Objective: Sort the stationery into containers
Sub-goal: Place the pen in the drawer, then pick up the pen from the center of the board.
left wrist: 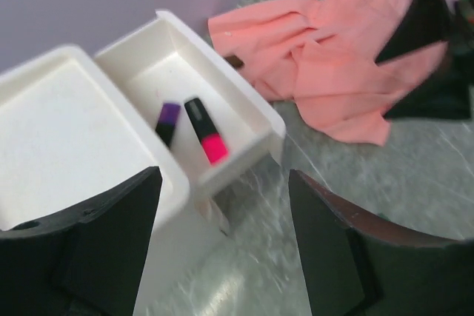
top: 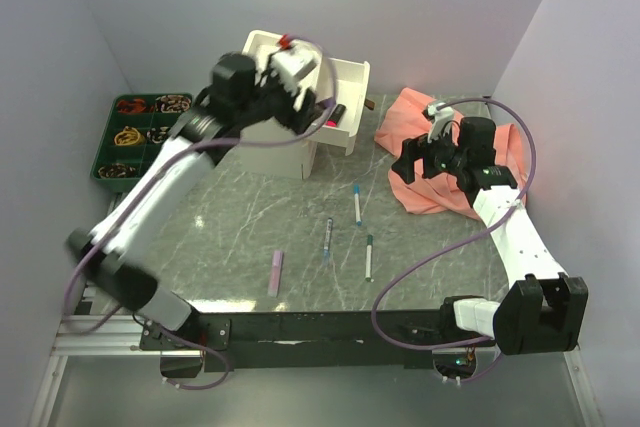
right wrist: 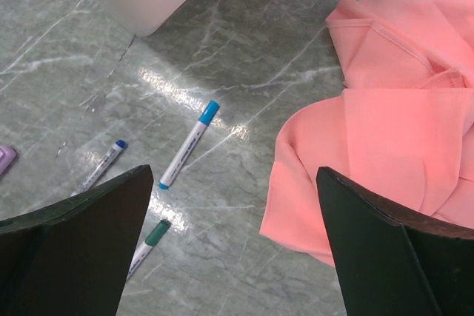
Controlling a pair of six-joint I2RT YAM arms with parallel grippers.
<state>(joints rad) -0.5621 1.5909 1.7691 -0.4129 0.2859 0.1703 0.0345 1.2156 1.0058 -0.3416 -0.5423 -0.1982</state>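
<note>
Above the front rim of the open drawer [left wrist: 235, 86], left gripper [left wrist: 222, 209] hangs spread, empty. Right gripper [right wrist: 233, 216] is spread over the tabletop [right wrist: 259, 49], cloth [right wrist: 385, 131] edge beside.

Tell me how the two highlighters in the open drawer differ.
The purple highlighter looks shorter than the pink highlighter. In the left wrist view, the purple highlighter's coloured end points away from the camera, and the pink highlighter's points toward it. Both are part black and lie flat, side by side, in the open drawer.
</note>
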